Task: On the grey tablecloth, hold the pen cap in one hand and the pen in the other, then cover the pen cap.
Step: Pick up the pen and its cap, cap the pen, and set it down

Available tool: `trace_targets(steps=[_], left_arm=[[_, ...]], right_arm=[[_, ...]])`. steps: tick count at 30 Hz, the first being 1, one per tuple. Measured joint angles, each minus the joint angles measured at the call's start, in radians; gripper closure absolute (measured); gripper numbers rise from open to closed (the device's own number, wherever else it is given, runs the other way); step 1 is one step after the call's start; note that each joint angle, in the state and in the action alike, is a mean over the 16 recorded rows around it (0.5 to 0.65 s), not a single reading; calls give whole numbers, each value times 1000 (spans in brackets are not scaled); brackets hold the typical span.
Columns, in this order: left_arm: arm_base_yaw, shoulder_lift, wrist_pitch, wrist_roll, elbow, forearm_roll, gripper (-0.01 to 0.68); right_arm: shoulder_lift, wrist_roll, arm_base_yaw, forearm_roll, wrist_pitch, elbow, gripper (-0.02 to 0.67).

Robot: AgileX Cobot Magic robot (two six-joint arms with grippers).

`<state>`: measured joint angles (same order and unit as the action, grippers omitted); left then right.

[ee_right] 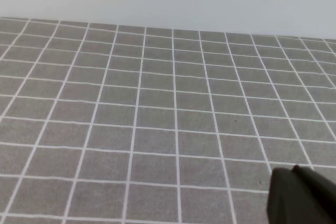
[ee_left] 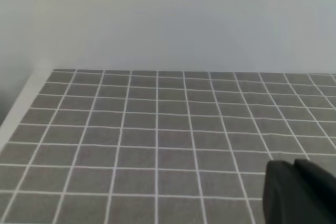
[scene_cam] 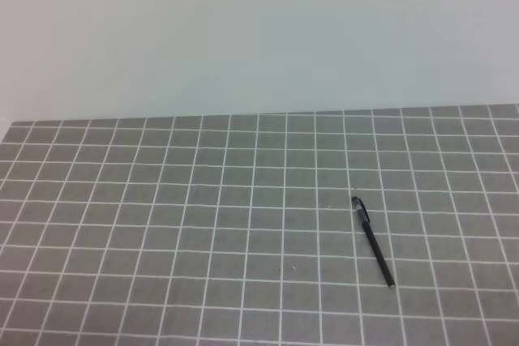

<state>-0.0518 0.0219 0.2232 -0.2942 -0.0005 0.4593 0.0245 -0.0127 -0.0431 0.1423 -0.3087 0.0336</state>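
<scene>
Black and slim, the pen (scene_cam: pixel 374 241) lies flat on the cloth (scene_cam: pixel 203 224) right of the middle in the high view, slanting from upper left to lower right. Its upper-left end looks thicker and darker, its lower-right end thin with a small pale tip. We cannot tell whether the thicker end is the cap seated on the pen or part of the barrel; we see no separate cap anywhere on the cloth.

Around the pen we see only grey cloth with thin white lines in small squares, covering the worktop from edge to edge. A couple of tiny specks sit on the cloth left of the pen. Behind the far edge of the cloth rises a plain pale wall (scene_cam: pixel 259 30).

Neither arm shows in the high view. In the left wrist view we see a dark part of the left gripper (ee_left: pixel 299 192) at the lower right corner, above bare cloth; its jaws are pressed together with nothing between them. In the right wrist view the right gripper (ee_right: pixel 302 198) shows the same way at the lower right corner, also pressed together and holding nothing. The pen appears in neither wrist view.
</scene>
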Motion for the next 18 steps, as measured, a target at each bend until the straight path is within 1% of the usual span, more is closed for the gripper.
trace_targets(steps=[5,18], left_arm=[[-23,6,-2,20,29,-56,672],[-23,8,18,98,44,-113,672]], right_arm=[[0,0,0,0,0,0,652],[0,0,0,0,0,0,652]])
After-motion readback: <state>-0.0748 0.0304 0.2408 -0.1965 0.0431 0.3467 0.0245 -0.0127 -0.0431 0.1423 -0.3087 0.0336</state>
